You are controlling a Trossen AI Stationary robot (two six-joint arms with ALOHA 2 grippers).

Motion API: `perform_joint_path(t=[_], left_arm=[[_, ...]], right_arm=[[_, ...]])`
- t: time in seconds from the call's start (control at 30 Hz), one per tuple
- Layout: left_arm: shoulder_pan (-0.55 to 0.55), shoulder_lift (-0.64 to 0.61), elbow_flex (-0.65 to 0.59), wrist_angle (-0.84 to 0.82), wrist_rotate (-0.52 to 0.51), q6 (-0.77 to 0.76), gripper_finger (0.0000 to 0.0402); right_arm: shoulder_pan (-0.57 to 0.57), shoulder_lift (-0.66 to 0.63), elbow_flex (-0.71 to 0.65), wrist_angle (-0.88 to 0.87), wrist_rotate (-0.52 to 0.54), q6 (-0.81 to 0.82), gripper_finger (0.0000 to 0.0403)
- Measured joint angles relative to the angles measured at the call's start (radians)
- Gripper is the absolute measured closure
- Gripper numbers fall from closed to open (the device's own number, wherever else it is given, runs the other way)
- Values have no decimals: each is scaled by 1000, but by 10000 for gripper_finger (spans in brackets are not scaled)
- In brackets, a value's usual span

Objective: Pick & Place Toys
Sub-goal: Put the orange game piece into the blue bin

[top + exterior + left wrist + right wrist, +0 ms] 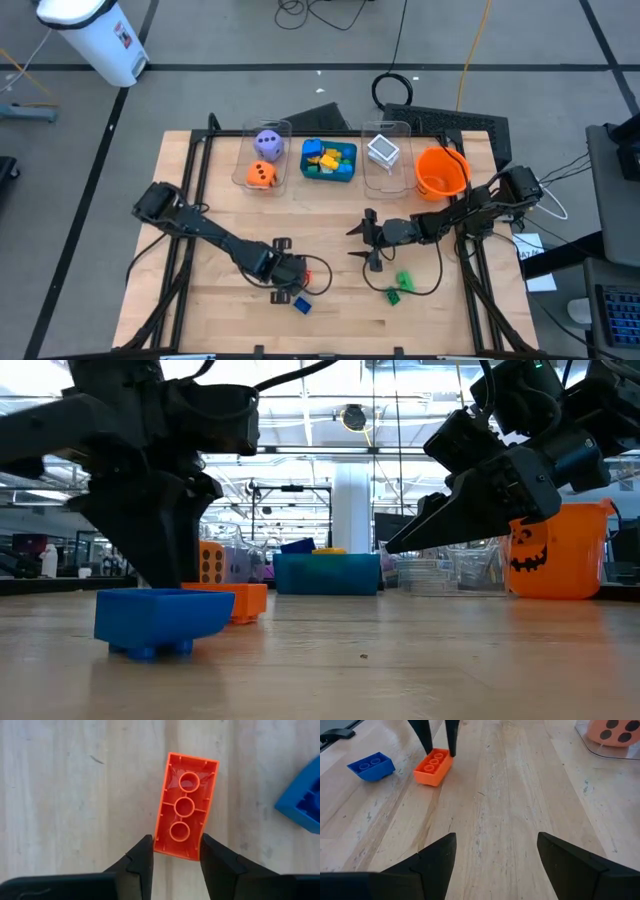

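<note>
Straddling one end of the small orange plastic building brick [185, 806] lying upside down on the wooden table [210, 290], the left gripper [176, 854] stands narrowly parted — apparently lined up to pinch its long sides. A blue brick [370, 766] lies just beside it. The right gripper [495, 854] hovers wide open, well apart — likely waiting.

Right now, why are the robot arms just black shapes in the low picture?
In the low view, bright ceiling lights behind turn the left gripper and right gripper into dark silhouettes. In the left wrist view, even light shows the orange brick clearly. In the right wrist view, the table's wood grain shows clearly.
</note>
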Motion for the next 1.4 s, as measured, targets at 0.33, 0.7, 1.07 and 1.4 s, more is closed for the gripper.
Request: perform_joint_path(t=[0.33,0.7,1.07,1.4], left_arm=[[47,0,0,-1,-3,67,273],[152,0,81,-57,-3,252,274],[315,0,340,-319,-116,489,274],[610,0,463,-391,-109,661,274]], right_arm=[[0,0,0,0,0,0,133],[0,0,0,1,0,0,133],[1,0,0,0,-1,15,133],[1,0,-15,-8,-3,41,133]])
